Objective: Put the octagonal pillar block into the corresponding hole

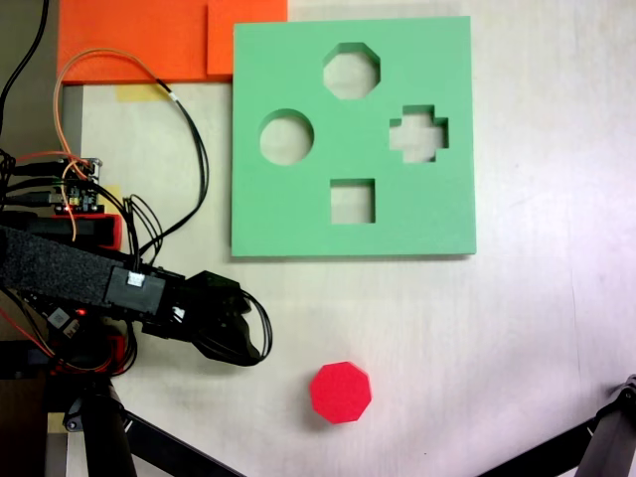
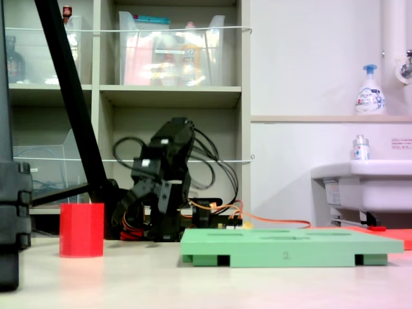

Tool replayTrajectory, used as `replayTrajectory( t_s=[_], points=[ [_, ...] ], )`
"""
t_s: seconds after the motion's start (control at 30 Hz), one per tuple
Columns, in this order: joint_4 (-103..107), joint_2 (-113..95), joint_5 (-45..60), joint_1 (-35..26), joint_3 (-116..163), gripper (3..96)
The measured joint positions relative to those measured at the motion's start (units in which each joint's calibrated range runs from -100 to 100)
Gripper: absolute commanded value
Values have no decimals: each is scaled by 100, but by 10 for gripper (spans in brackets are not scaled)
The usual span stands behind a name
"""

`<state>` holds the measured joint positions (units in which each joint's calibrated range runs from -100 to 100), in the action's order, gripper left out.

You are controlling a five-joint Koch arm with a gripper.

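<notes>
The red octagonal pillar block stands upright on the pale table, below the green board in the first exterior view and at the second exterior view's left. The green foam board lies flat, a low slab in the second exterior view. Its eight-sided hole is at the top middle and holds nothing. My gripper is a dark folded mass left of the block and clear of it, also seen behind the block. No frame shows how its jaws stand. Nothing is held.
The board also has a round cut-out, a cross cut-out and a square cut-out. Orange foam sheets lie at the top left. Cables and a circuit board sit by the arm's base. Black tripod legs cross the lower corners.
</notes>
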<state>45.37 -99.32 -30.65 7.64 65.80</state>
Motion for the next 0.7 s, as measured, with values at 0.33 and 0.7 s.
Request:
replayTrajectory(
  t_s=[0.33,0.7],
  points=[
    [3426,82,-972,-288,-3920,442],
    [4288,2914,-1138,5,-5889,848]
  ],
)
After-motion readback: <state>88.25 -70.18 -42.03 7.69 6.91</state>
